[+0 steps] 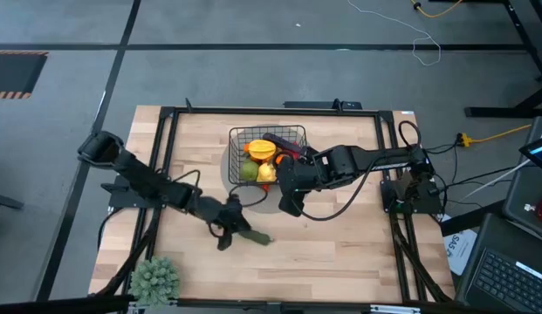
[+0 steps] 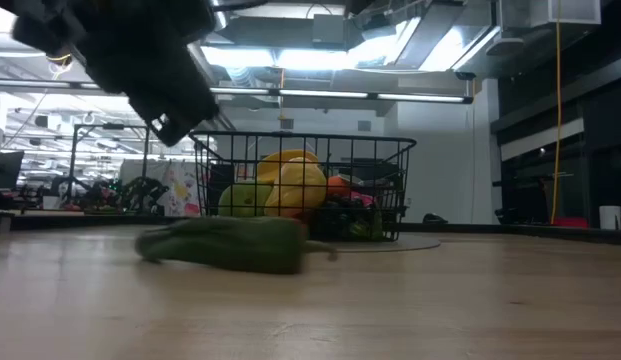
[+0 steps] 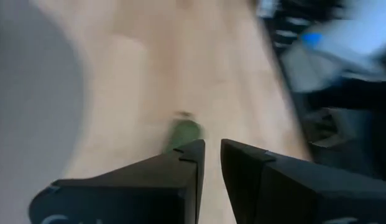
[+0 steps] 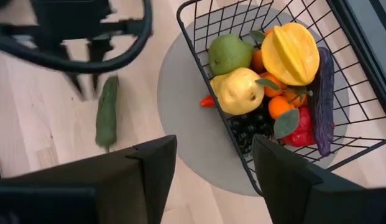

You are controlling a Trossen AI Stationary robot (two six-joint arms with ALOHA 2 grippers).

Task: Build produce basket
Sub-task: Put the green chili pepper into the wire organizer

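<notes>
We locate the green cucumber [image 1: 257, 237] lying flat on the wooden table [image 1: 340, 262], near the front of the table and well apart from the basket [image 1: 291, 133]. The left gripper [image 1: 225, 234] is moving above the cucumber's end on the left-arm side; in the left wrist view its fingers [image 3: 186, 163] stand nearly together with only a narrow slit between them, and the cucumber [image 3: 182, 134] lies on the boards just beyond their tips, not between them. In the low view the cucumber [image 2: 225, 244] rests on the table with the dark arm raised above and behind it, so we read no grip on it. The right gripper [image 1: 288, 202] hovers at the basket's front edge with its fingers [image 4: 156, 163] partly open and nothing between them. The black wire basket [image 4: 199, 15] stands on a grey round mat [image 4: 186, 118] and holds a yellow star fruit [image 4: 291, 53], a green pear [image 4: 230, 53], a yellow pear [image 4: 239, 90], tangerines [image 4: 280, 107], dark grapes [image 4: 248, 132], a red pepper [image 4: 304, 134] and a purple eggplant [image 4: 323, 99]. A spiky green potted plant [image 1: 154, 279] stands at the table's front left corner.
</notes>
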